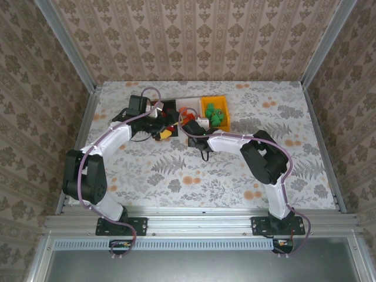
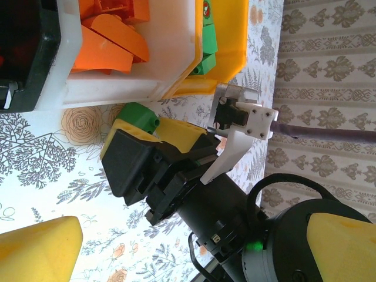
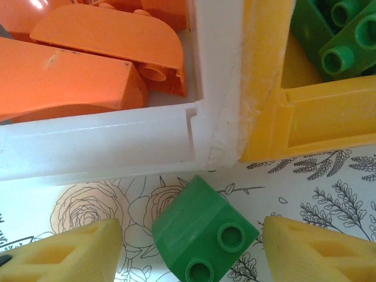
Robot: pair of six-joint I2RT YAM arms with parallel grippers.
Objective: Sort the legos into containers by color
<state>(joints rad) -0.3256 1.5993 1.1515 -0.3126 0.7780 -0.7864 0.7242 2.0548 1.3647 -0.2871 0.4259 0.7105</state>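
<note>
Right gripper (image 3: pixel 191 251) jaws stand apart astride a green lego (image 3: pixel 202 238); left gripper (image 1: pixel 163 131) jaws released wide.

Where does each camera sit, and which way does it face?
Top external: above, behind the robot, facing down on the table; left arm and right arm show.
Left wrist: low over the table, facing the white bin and right arm; both own fingers show.
Right wrist: low, facing the white bin and yellow bin; the right end effector shows.
Shared: both wrist views see the green brick and white bin.
</note>
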